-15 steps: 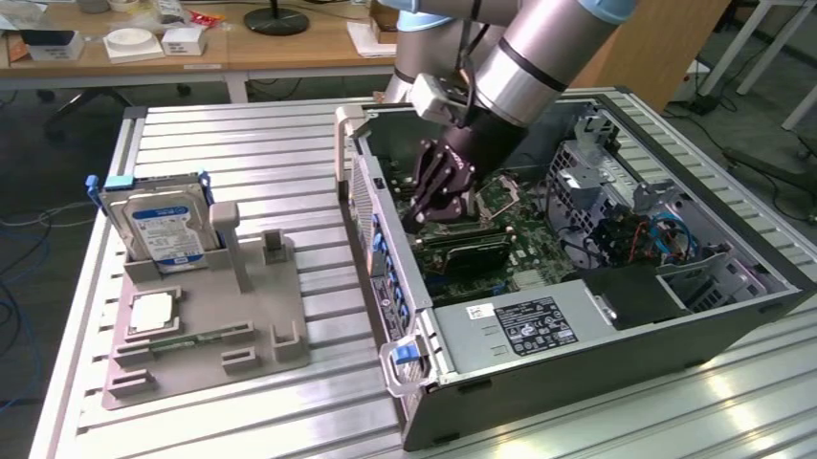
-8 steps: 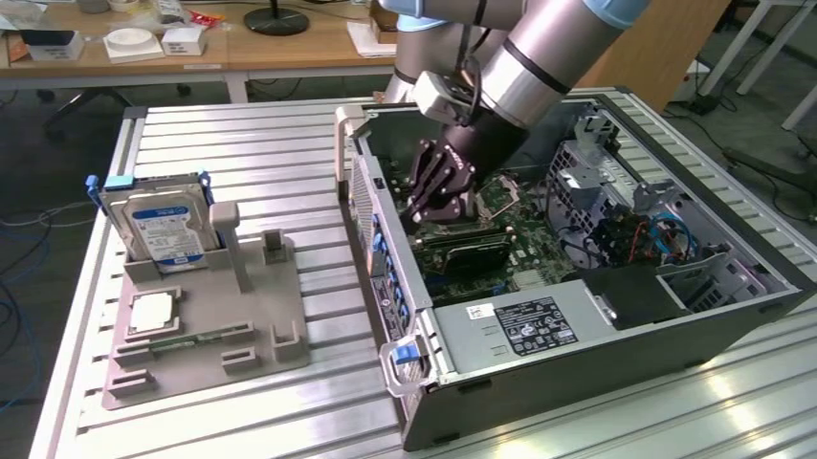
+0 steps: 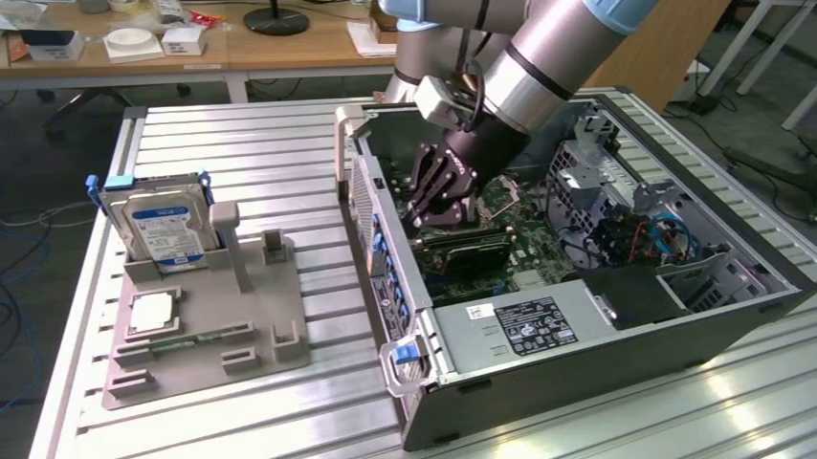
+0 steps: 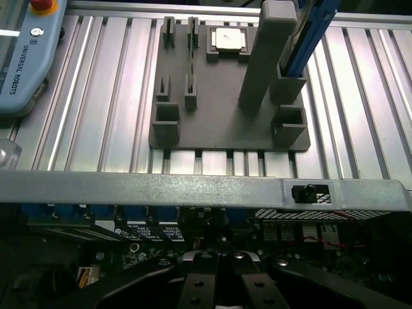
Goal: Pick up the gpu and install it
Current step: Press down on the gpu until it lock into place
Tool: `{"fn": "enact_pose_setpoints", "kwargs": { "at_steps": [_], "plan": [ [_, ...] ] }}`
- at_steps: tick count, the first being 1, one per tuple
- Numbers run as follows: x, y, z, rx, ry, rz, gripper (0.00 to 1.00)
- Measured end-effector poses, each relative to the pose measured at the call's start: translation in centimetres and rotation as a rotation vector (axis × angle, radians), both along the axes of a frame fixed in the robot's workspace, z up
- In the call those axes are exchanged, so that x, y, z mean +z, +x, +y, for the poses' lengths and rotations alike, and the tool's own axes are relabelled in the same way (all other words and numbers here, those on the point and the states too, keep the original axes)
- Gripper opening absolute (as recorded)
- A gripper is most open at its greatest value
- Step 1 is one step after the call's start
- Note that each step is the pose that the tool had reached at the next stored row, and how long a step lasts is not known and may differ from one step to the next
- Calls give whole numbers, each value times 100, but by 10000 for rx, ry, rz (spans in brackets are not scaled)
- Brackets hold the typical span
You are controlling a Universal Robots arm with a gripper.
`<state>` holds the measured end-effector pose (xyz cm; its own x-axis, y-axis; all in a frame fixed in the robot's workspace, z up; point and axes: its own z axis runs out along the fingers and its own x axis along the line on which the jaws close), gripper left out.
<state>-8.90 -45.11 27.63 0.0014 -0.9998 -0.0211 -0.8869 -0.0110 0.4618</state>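
Hand [image 3: 450,216] is down inside the open computer case [image 3: 511,382], fingers clenched tight together. It sits directly over the gpu [image 3: 470,251], a dark flat card lying on the motherboard [image 3: 542,253]; whether the fingertips pinch the card's upper edge cannot be told. On the counter [image 3: 255,143], toward the exterior view's left edge, the grey fixture tray [image 3: 243,325] holds an upright hard drive [image 3: 160,229], well apart from the case.

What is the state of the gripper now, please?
Gripper: shut, down inside the computer case over the motherboard; whether it grips the gpu cannot be told.
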Motion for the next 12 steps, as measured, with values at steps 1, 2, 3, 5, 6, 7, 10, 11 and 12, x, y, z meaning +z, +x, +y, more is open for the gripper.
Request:
{"fn": "enact_pose_setpoints", "kwargs": {
  "at_steps": [1,2,3,5,6,7,10,11,12],
  "plan": [
    [-1,0,1,1,-6,8,10],
    [-3,4,2,6,-13,23,10],
    [-4,6,2,7,-13,36,10],
    [-4,5,2,2,-14,63,10],
    [-5,6,2,3,-12,81,10],
    [-6,11,3,5,-11,121,10],
    [-5,41,5,1,-13,337,10],
    [-5,50,5,2,-13,399,10],
    [-4,53,5,4,-15,438,10]
  ]
}}
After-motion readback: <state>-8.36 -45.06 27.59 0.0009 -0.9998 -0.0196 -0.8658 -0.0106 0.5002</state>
